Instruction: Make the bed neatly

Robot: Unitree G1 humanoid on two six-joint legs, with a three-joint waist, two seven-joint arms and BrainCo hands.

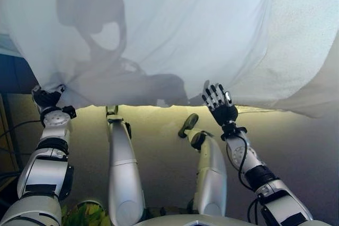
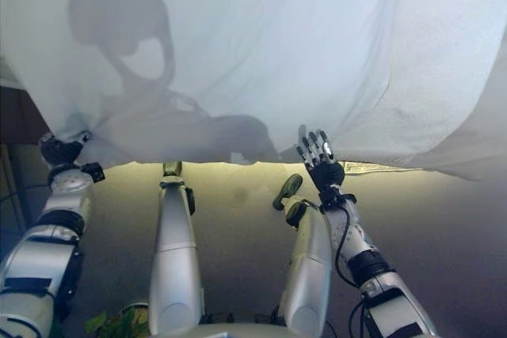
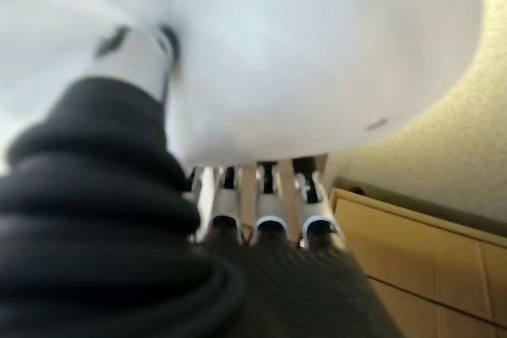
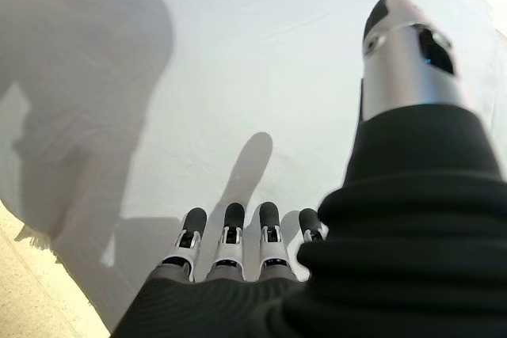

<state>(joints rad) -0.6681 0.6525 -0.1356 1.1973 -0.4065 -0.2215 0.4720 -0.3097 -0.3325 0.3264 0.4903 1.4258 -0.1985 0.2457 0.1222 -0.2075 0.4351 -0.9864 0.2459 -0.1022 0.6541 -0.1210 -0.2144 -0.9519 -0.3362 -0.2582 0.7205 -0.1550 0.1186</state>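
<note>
The left hand [image 1: 46, 98] is seen at the near left corner of the white sheet [image 1: 180, 30], with its fingers closing on the hem and the cloth bunched there; in the left wrist view the fingers [image 3: 261, 187] are tucked under the fabric and the thumb is pressed over it. The right hand [image 1: 220, 104] is held with fingers straight and spread, palm turned toward the sheet, just at its near edge; nothing is gripped by it, and in the right wrist view only a shadow is cast on the cloth beyond the fingertips [image 4: 231, 218].

The sheet is spread ahead of and above both hands, filling most of the head views, its long near hem running from left to right between the two arms. The floor [image 1: 159, 146] is visible below that hem. The bed itself cannot be made out.

The coming move is judged to turn on the left side: the hem lies directly in front of the open right hand, touching or nearly so, while the left hand is still closing on its corner. The far right stretch of the sheet hangs lower and looser, so a grip on the right is probably needed before the cloth can be drawn evenly.
</note>
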